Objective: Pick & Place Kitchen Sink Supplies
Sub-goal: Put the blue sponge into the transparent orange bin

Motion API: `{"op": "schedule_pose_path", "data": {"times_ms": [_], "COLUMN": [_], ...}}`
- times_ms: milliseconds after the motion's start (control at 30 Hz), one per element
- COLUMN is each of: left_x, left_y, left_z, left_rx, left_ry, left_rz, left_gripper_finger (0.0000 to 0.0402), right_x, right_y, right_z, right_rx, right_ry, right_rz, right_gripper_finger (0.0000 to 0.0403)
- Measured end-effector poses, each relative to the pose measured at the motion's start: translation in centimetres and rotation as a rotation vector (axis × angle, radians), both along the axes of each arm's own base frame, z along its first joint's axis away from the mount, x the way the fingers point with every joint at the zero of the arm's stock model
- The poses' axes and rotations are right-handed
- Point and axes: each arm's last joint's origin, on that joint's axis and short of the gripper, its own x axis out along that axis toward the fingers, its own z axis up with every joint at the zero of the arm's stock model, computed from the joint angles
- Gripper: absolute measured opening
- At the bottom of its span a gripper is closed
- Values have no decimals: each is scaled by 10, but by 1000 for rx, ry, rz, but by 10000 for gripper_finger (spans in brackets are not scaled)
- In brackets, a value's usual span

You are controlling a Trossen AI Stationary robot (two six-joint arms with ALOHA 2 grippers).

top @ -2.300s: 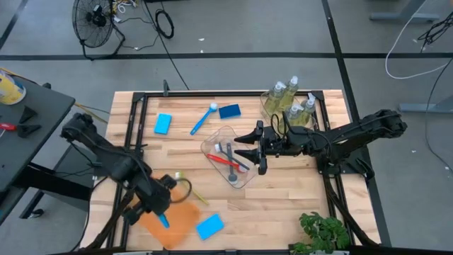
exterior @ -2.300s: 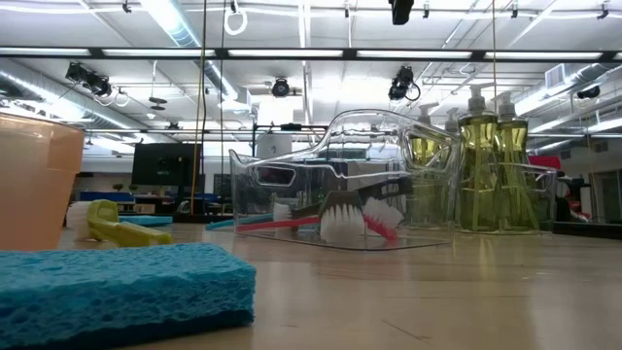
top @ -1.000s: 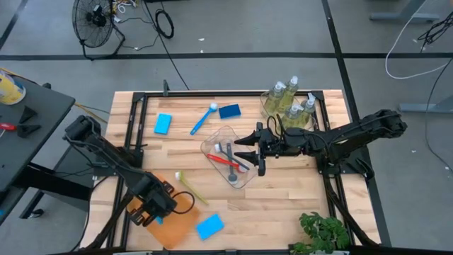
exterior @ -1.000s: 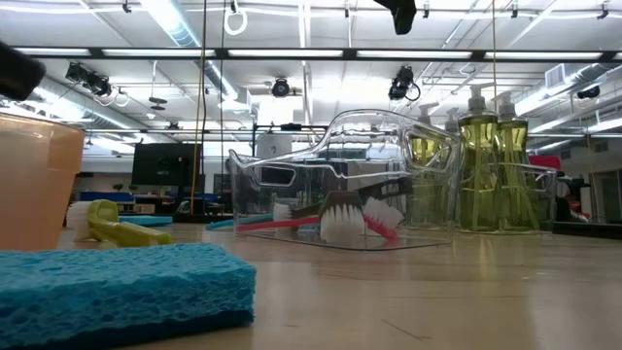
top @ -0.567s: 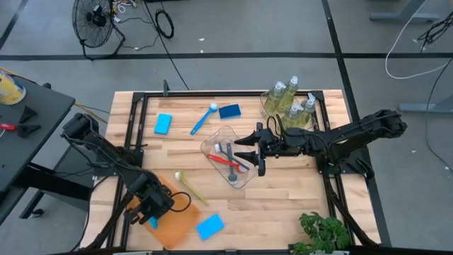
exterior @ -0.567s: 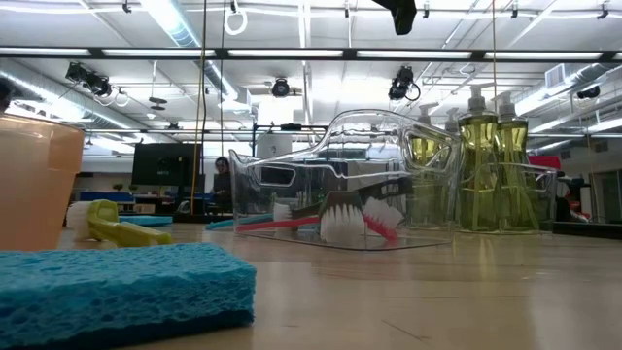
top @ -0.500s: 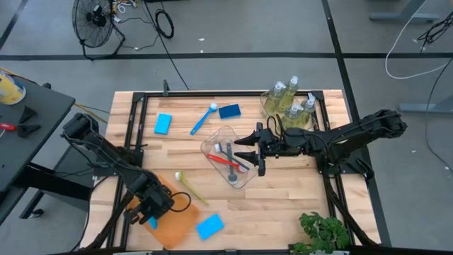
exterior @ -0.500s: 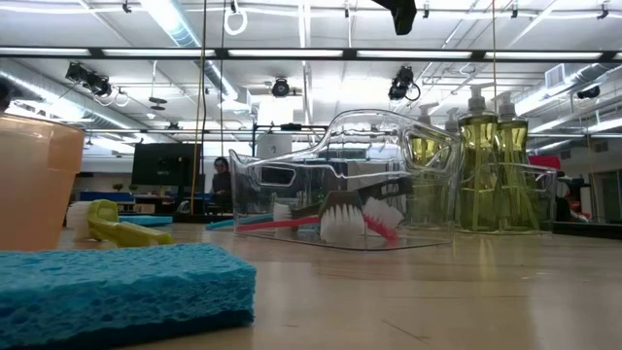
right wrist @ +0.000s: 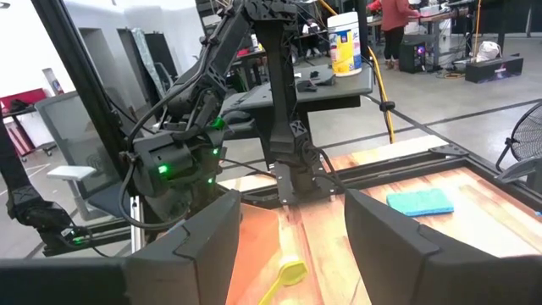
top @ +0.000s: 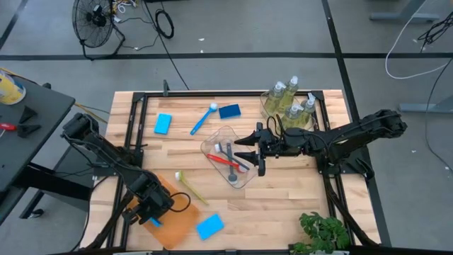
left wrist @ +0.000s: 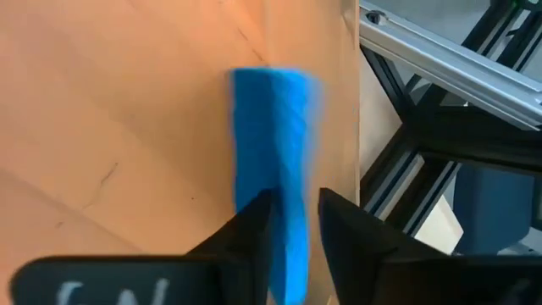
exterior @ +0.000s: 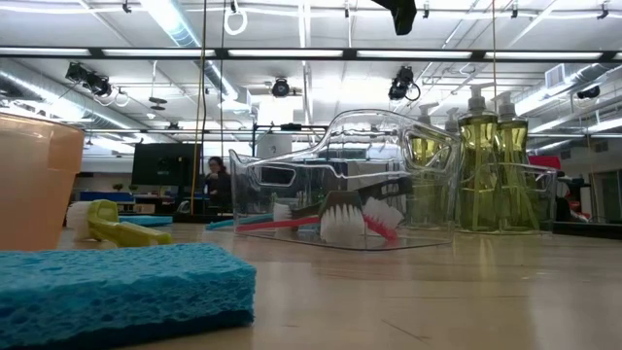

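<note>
- The left gripper [top: 151, 214] is seen low over the tall-sided orange bin [top: 180, 225] at the near left corner of the tabletop [top: 283, 191].
- In the left wrist view a blue sponge [left wrist: 273, 182] stands on its edge in the bin, with the left fingers [left wrist: 246, 233] on either side of its lower part. The fingers sit close along the sponge; they are opening and letting it go.
- In the high view only a small blue sliver [top: 155, 222] of that sponge shows under the gripper.
- A second blue sponge [top: 210, 227] lies flat on the tabletop just beside the bin's right edge; in the low view it fills the near left foreground [exterior: 121, 292].
- A yellow-green brush [top: 190, 188] lies on the wood between the bin and the clear tub [top: 244, 177].
- The clear tub at the middle holds a red brush [top: 225, 161] and two grey brushes [top: 231, 170].
- The right gripper [top: 245, 149] is held at the tub's right rim, its fingers apart with nothing between them.
- A blue brush [top: 203, 119] lies at the far side, with a light blue sponge [top: 163, 124] to its left and a darker blue sponge [top: 229, 111] to its right.
- The soap bottles [top: 291, 100] stand grouped in a second clear tub at the far right corner.
- A person [exterior: 212, 177] is seen in the room well beyond the tabletop.
</note>
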Motion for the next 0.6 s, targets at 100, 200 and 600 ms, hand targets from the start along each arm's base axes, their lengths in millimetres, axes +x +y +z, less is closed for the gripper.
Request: {"op": "schedule_pose_path", "data": {"times_ms": [100, 200, 600], "left_x": [-1, -1, 4], "left_y": [1, 0, 13], "left_z": [0, 0, 21], "left_rx": [3, 0, 73], "left_ry": [9, 21, 106], "left_rz": [1, 11, 34], "left_gripper_finger": [128, 153, 188], "right_x": [0, 0, 0], "right_y": [0, 0, 0], "right_z": [0, 0, -1], "right_rx": [0, 0, -1], "right_ry": [0, 2, 5], "right_rz": [0, 0, 1], "right_gripper_finger": [212, 212, 212]}}
